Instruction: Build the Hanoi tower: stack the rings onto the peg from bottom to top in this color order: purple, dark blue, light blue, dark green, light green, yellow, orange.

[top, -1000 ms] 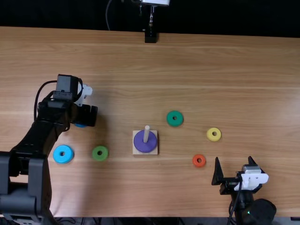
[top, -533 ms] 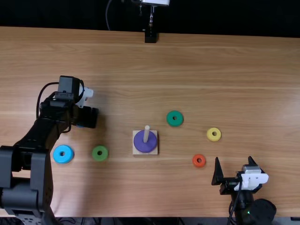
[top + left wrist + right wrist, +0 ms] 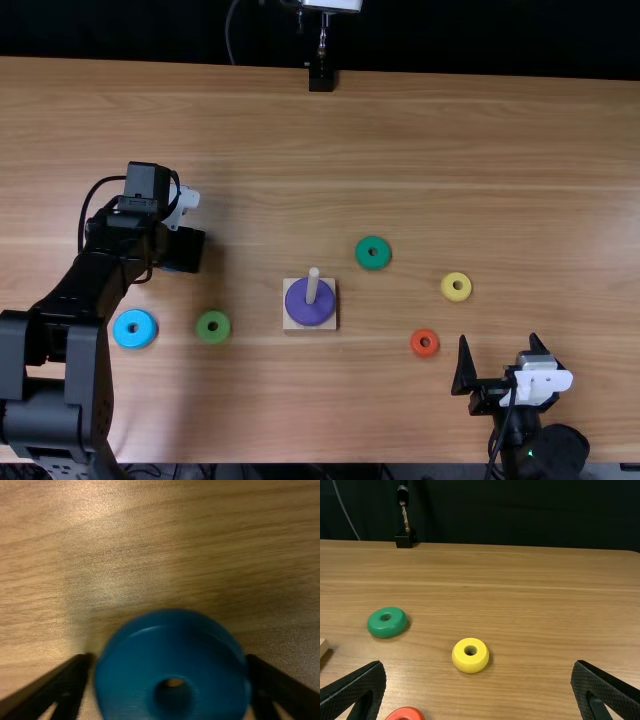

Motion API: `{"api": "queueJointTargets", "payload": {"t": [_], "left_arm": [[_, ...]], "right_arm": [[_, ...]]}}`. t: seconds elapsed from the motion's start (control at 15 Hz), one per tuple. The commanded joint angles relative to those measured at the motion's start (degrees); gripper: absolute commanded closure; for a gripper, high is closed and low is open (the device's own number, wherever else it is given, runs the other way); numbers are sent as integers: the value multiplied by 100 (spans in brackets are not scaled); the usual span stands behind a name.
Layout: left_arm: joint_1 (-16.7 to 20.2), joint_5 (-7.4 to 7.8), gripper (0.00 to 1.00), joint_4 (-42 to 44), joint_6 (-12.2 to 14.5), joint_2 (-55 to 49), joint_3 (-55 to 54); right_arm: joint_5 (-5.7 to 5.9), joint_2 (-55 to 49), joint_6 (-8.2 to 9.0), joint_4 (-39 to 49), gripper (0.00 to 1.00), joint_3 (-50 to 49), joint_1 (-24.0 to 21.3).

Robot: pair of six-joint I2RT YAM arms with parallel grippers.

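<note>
- ok so the dark blue ring (image 3: 170, 652) gets cut off by the left wrist view's lower edge, and it's hard to make out under the left hand (image 3: 184, 250) up top
- left hand's got its fingers partway apart, gripping that ring from both sides
- right hand (image 3: 498, 338) is spread wide, nothing in it
- dark blue's right between the left fingers, purple ring (image 3: 322, 310) is around the peg (image 3: 313, 286), well apart from that hand
</note>
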Motion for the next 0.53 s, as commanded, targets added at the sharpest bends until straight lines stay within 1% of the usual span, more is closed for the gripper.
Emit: {"api": "queueJointTargets", "payload": {"t": [0.0, 0.33, 0.47], "left_arm": [[32, -50, 100, -20, 111, 62, -52], [-30, -29, 100, -72, 100, -140, 212], [-179, -29, 100, -115, 37, -307, 493]], "right_arm": [[-75, -10, 32, -438, 0, -407, -84], [-75, -10, 32, -438, 0, -407, -84], [-75, -10, 42, -438, 0, -416, -84]]}}
